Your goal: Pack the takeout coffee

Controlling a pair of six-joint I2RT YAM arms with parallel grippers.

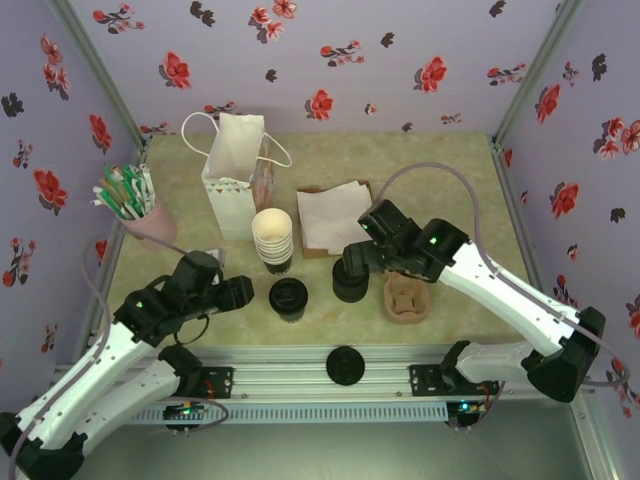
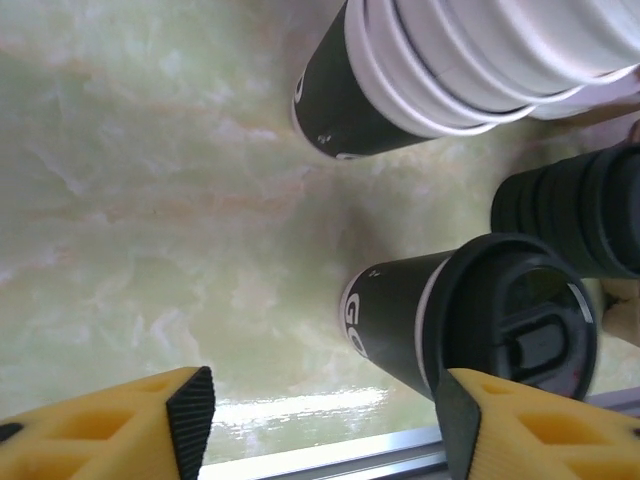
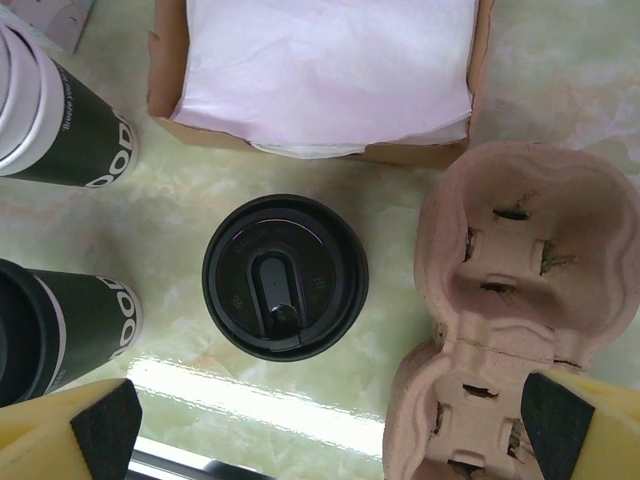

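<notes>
The takeout coffee [image 1: 288, 298], a dark paper cup with a black lid, stands near the table's front edge. In the left wrist view the coffee cup [image 2: 440, 320] sits just ahead of my right-hand finger, off the gap's centre. My left gripper [image 2: 325, 425] is open and empty, low over the table just left of the cup [image 1: 240, 292]. My right gripper [image 1: 362, 256] hovers open above the short stack of spare lids [image 3: 285, 277], with nothing between its fingers [image 3: 105, 425]. The coffee's edge [image 3: 45, 335] shows at the lower left there.
A stack of lidless cups [image 1: 272, 240] stands behind the coffee, the lid stack [image 1: 350, 280] to its right. A pulp cup carrier [image 1: 407, 298] lies right of that. Behind are a napkin box [image 1: 332, 218], white paper bag [image 1: 235, 175] and straw cup [image 1: 135, 205]. One loose lid [image 1: 344, 365] rests on the front rail.
</notes>
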